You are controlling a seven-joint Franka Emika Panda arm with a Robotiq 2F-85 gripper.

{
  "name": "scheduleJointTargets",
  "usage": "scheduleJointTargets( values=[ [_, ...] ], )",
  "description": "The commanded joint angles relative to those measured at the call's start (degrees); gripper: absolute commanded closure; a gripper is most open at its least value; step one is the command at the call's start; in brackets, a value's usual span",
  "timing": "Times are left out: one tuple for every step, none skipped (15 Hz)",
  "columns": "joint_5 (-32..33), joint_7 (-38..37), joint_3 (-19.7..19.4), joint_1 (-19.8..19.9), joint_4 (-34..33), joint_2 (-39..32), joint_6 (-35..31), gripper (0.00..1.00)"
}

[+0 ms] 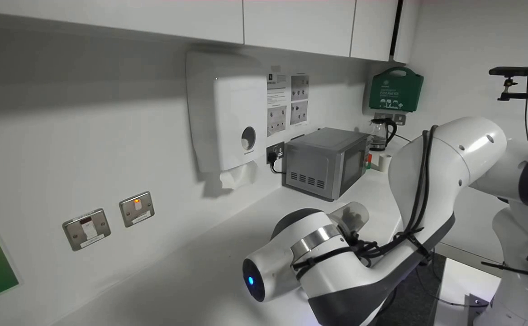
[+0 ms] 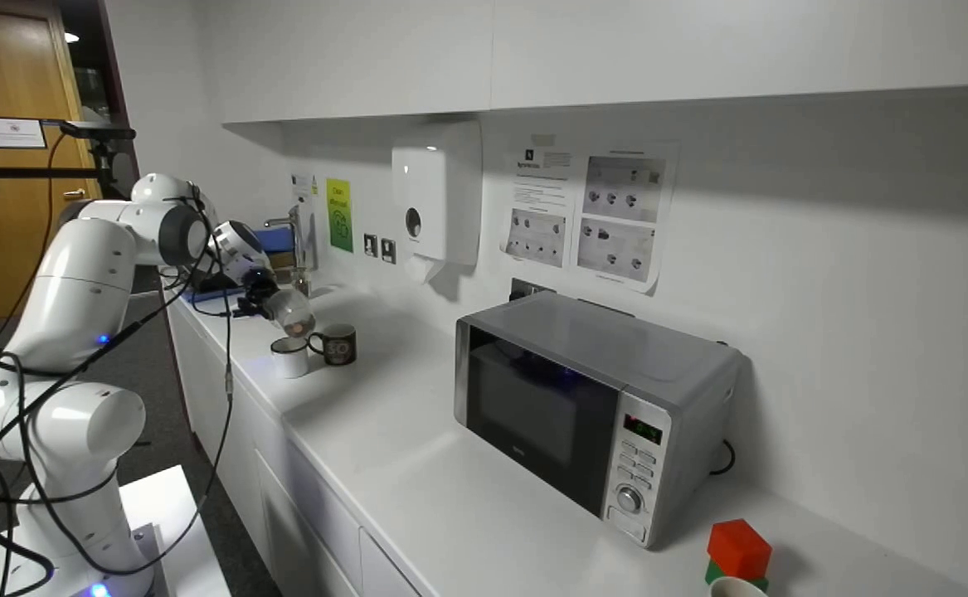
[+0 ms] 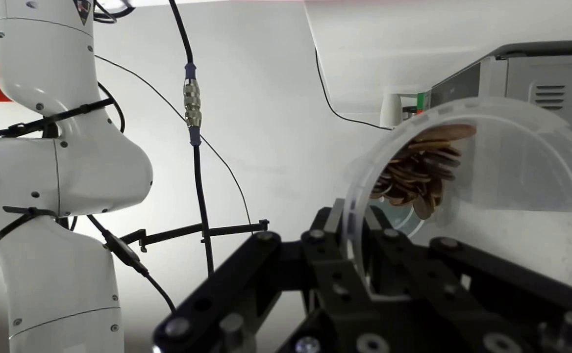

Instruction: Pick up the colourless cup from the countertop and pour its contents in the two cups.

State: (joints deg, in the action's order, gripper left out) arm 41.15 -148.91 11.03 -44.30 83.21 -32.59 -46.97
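In an exterior view the robot arm point(image 1: 440, 199) is covering part of the colourless cup point(image 1: 353, 215) and most of the pincer point(image 3: 358, 211); in the wrist view the cup's rim is running to the right edge. A white cup point(image 2: 736, 587) at near right is getting cut off, just beside a red block point(image 2: 739, 549). Print on the dark mug point(image 2: 339, 346) is reading "30". The colourless cup is leaning well over, see-through, cloudy at the rim, with brown coin-like discs point(image 3: 415, 171) bunching to one side inside. The pincer is pinching its wall (thin, so hardly any gap is showing). The cup is hanging above the counter point(image 2: 401, 431), close to the white mug point(image 2: 289, 360), which is standing left of the dark mug; whether cup and white mug are touching, I'm not managing to tell.
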Motion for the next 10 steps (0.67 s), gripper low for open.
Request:
scheduleJointTargets(
  values=[
    [1.53, 0.00, -3.09, -2.50, -0.53, 0.11, 3.15, 0.98],
    [1.45, 0.00, -3.74, -2.89, -0.55, 0.10, 3.13, 0.98],
    [1.38, 0.00, -4.43, -3.35, -0.59, 0.08, 3.12, 0.98],
    [1.35, 0.00, -5.03, -3.78, -0.61, 0.05, 3.16, 0.98],
    [1.30, 0.00, -5.56, -4.18, -0.63, 0.02, 3.16, 0.98],
    [1.29, 0.00, -6.12, -4.61, -0.62, 0.01, 3.15, 0.98],
    [1.36, 0.00, -6.71, -5.08, -0.63, -0.02, 3.20, 0.98],
    [1.28, 0.00, -7.00, -5.33, -0.60, -0.02, 3.16, 0.98],
    [1.25, 0.00, -7.52, -5.74, -0.60, -0.01, 3.16, 0.98],
    [1.24, 0.00, -8.07, -6.19, -0.65, -0.06, 3.20, 0.98]
  ],
)
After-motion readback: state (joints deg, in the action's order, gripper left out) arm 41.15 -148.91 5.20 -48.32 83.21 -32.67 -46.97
